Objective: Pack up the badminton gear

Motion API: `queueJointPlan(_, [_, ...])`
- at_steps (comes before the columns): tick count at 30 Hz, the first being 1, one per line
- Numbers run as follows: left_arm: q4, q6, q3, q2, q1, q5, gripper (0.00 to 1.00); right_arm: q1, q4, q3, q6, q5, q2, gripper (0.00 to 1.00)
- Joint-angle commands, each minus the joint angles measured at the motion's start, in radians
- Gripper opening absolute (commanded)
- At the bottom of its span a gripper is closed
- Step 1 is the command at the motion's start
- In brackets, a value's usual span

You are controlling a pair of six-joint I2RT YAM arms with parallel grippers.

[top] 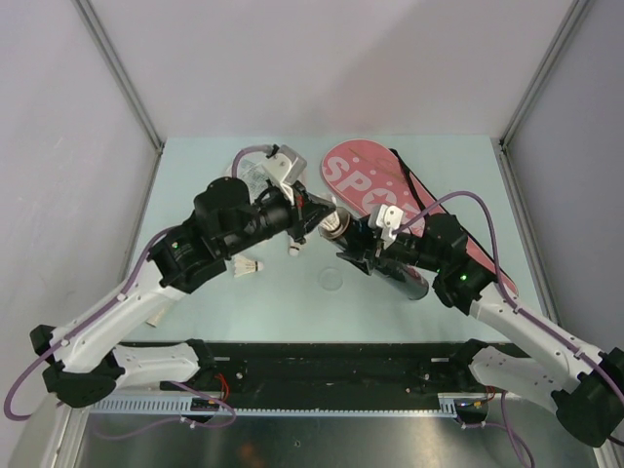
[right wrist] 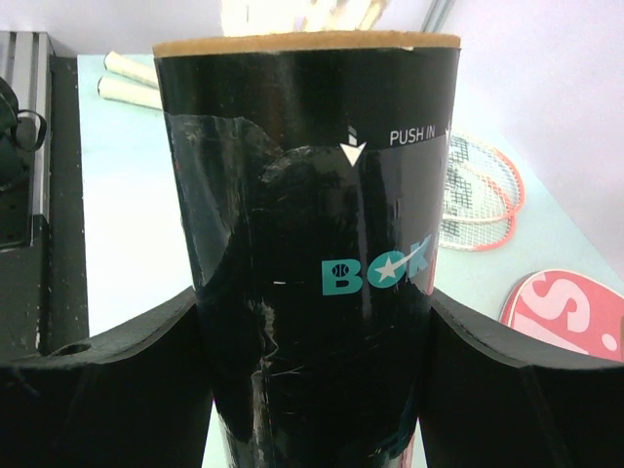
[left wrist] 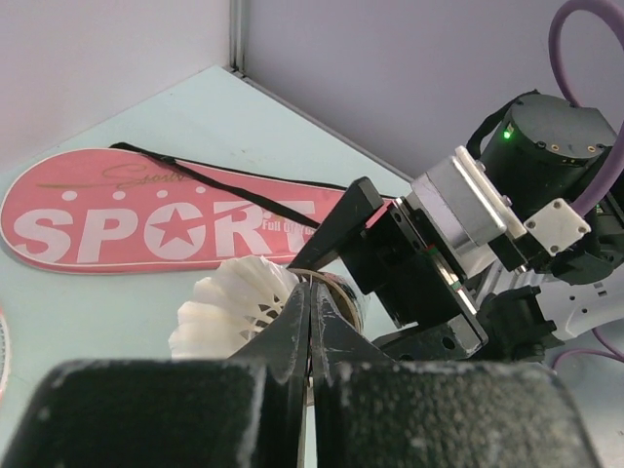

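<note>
My right gripper (top: 378, 250) is shut on the long black tube (top: 390, 265) and holds it tilted, its open mouth (top: 334, 230) facing left. In the right wrist view the tube (right wrist: 312, 244) fills the space between the fingers (right wrist: 107, 390). My left gripper (top: 310, 226) is shut on the feather edge of a white shuttlecock (left wrist: 234, 302), right at the tube mouth (left wrist: 343, 292). A second shuttlecock (top: 253, 266) lies on the table. The pink "SPORT" cover (top: 366, 185) lies at the back, also in the left wrist view (left wrist: 146, 219). The racket (top: 250, 172) is partly hidden under my left arm.
A small clear round lid (top: 333, 280) lies on the table in front of the tube. Racket heads with red-white frames (right wrist: 478, 195) and white handles (right wrist: 127, 83) show behind the tube. Grey walls close in the table at the back and both sides.
</note>
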Motion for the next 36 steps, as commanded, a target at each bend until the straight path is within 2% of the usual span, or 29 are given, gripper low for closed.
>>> queueJointPlan(1, [0.059, 0.021, 0.034, 0.02, -0.05, -0.073, 0.0, 0.008, 0.129, 0.045, 0.075, 0.042, -0.03, 0.0])
queueJointPlan(5, [0.062, 0.001, 0.051, 0.051, -0.059, -0.063, 0.01, 0.008, 0.177, 0.045, 0.117, 0.047, -0.025, 0.0])
queueJointPlan(6, [0.063, -0.013, 0.055, 0.054, -0.059, -0.056, 0.05, 0.008, 0.182, 0.043, 0.124, 0.05, -0.025, 0.0])
queueJointPlan(9, [0.07, -0.052, 0.08, 0.065, -0.059, 0.017, 0.42, 0.006, 0.198, 0.043, 0.141, 0.058, -0.025, 0.0])
queueJointPlan(10, [0.071, -0.06, 0.097, 0.066, -0.059, 0.043, 0.64, 0.005, 0.205, 0.04, 0.146, 0.064, -0.027, 0.0])
queueJointPlan(12, [0.071, -0.082, 0.115, 0.057, -0.053, 0.079, 0.73, -0.005, 0.217, 0.037, 0.155, 0.069, -0.033, 0.0])
queueJointPlan(16, [0.089, -0.169, 0.152, 0.031, 0.025, 0.213, 1.0, -0.107, 0.255, 0.022, 0.239, 0.014, -0.053, 0.0])
queueJointPlan(20, [0.088, -0.244, 0.154, 0.013, 0.126, 0.246, 0.98, -0.143, 0.252, -0.003, 0.259, 0.009, -0.084, 0.0])
queueJointPlan(22, [0.088, -0.255, 0.097, -0.015, 0.21, 0.264, 0.92, -0.152, 0.199, -0.001, 0.229, 0.02, -0.1, 0.0])
queueJointPlan(24, [0.088, -0.295, 0.066, -0.006, 0.325, 0.353, 0.81, -0.179, 0.171, -0.004, 0.213, -0.021, -0.122, 0.0])
queueJointPlan(26, [0.099, -0.347, 0.072, 0.057, 0.361, 0.521, 0.65, -0.184, 0.128, -0.004, 0.184, -0.04, -0.13, 0.0])
queueJointPlan(27, [0.123, -0.341, 0.091, 0.078, 0.341, 0.558, 0.47, -0.184, 0.116, -0.006, 0.176, -0.045, -0.131, 0.0])
queueJointPlan(31, [0.137, -0.272, 0.195, 0.149, 0.222, 0.551, 0.39, -0.183, 0.082, -0.006, 0.153, -0.033, -0.128, 0.0])
queueJointPlan(35, [0.102, -0.269, 0.217, 0.215, 0.18, 0.53, 0.22, -0.177, 0.057, -0.007, 0.129, -0.013, -0.137, 0.0])
queueJointPlan(36, [0.091, -0.26, 0.207, 0.226, 0.165, 0.489, 0.2, -0.177, 0.054, -0.006, 0.126, -0.007, -0.14, 0.0])
